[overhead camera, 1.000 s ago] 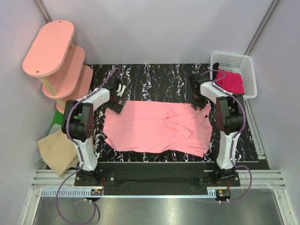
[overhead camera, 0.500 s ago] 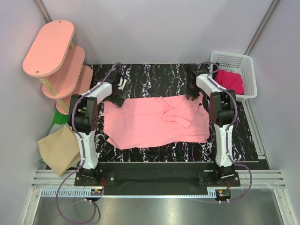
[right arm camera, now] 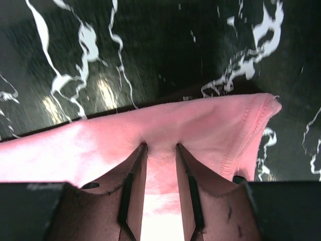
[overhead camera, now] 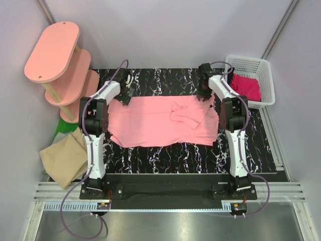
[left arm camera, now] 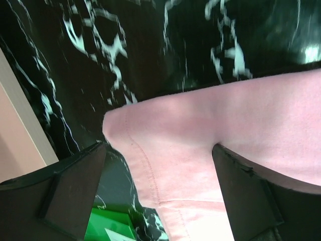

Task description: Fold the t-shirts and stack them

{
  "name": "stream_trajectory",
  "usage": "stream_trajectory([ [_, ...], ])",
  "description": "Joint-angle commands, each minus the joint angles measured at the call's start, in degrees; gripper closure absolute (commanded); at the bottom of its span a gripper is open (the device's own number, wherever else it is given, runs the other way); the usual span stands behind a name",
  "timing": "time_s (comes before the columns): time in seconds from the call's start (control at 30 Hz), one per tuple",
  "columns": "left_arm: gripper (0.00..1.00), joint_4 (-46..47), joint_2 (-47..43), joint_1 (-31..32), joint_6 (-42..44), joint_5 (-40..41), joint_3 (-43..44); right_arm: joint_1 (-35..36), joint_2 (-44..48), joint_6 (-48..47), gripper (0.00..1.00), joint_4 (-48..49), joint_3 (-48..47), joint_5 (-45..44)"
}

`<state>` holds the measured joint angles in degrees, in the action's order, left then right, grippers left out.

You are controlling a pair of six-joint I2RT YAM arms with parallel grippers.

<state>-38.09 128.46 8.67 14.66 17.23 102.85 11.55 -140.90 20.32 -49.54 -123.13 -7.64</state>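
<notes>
While the soft salmon-pink short-sleeved t-shirt lies spread on the black white-veined marble table, both arms reach its far edge.
The right gripper is slightly open on the far right hem; the left gripper stands released, fingers wide apart over the far left corner. The magenta-red shirt sits in the white plastic lattice basket; the tan-beige shirt lies left of the table.
</notes>
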Motion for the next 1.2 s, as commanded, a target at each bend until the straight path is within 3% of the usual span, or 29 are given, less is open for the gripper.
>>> stream_trajectory([
  [0.0, 0.05, -3.2, 2.9, 0.1, 0.4, 2.5, 8.1, -1.4, -4.7, -0.5, 0.61, -1.6, -4.8, 1.2],
  [0.1, 0.05, -5.9, -1.3, 0.6, -0.2, 1.7, 9.7, -1.2, -1.6, -0.5, 0.54, -2.1, -5.6, 1.1],
  [0.23, 0.02, -6.6, -11.6, 0.7, 0.3, 0.4, 4.5, 0.0, 5.8, -0.9, 0.35, -2.1, -3.9, -2.5],
  [0.3, 0.01, -7.8, -19.2, 0.7, 0.2, -0.8, 1.6, 1.0, 11.2, -1.2, 0.32, -2.1, -2.1, -4.7],
  [0.43, 0.01, -9.3, -32.2, 0.7, 1.0, -4.2, -12.9, 4.1, 22.0, -1.0, 0.31, -2.5, 3.8, -7.8],
  [0.53, 0.01, -9.9, -41.6, 0.9, 2.9, -5.1, -26.8, 7.5, 32.1, 0.2, 0.34, -1.6, 14.6, -9.8],
  [0.67, 0.03, -7.3, -51.4, 0.9, 3.7, -5.5, -43.5, 8.9, 46.2, 6.2, 0.36, 2.2, 38.3, -7.8],
  [0.83, 0.06, -4.8, -55.2, 0.9, 3.9, -5.3, -54.3, 8.9, 58.0, 11.6, 0.36, 5.5, 59.5, -6.1],
  [1.0, 0.09, -3.1, -53.0, 1.6, 3.7, -6.2, -56.4, 8.9, 61.4, 13.4, 0.38, 7.7, 66.8, -2.5],
  [1.17, 0.11, -1.5, -48.2, 2.1, 1.9, -7.7, -52.1, 8.9, 61.0, 13.1, 0.38, 8.1, 68.2, -4.0],
])
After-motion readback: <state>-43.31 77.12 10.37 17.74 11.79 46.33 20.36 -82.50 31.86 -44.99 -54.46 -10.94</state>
